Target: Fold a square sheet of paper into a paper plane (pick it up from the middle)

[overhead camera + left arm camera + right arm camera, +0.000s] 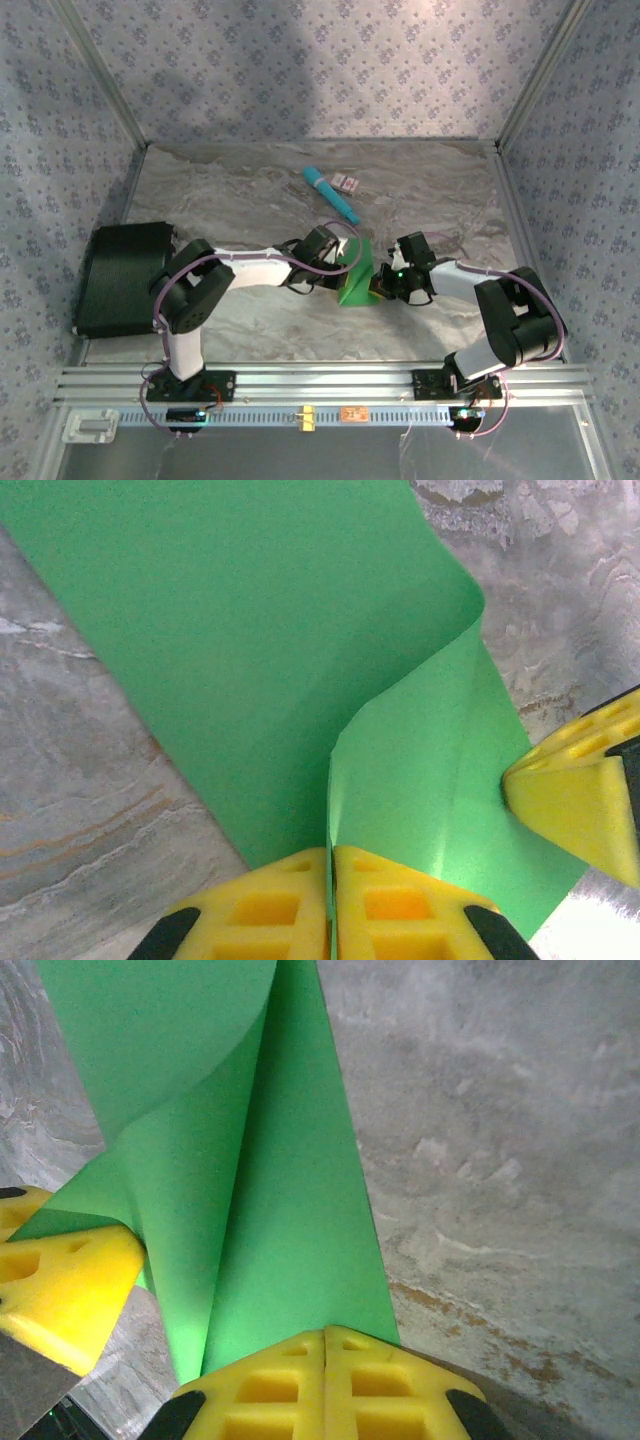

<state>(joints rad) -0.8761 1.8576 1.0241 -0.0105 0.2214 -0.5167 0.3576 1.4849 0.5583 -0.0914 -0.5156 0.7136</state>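
The square sheet of paper (355, 280) is bright green and stands bent up off the marble table between both arms. My left gripper (331, 852) is shut on a raised edge of the sheet (250, 640), which runs edge-on into the seam between its yellow fingers. My right gripper (325, 1332) is shut with its tips against the flat face of the sheet (290, 1210), and no paper is seen in its seam. In the top view the left gripper (347, 262) is at the sheet's left and the right gripper (383, 283) at its right.
A teal stick (331, 194) and a small pink-and-white box (347, 182) lie behind the sheet. A black case (122, 276) sits at the table's left edge. Metal posts and patterned walls close in the table (440, 190); a rail (320, 380) runs along the front.
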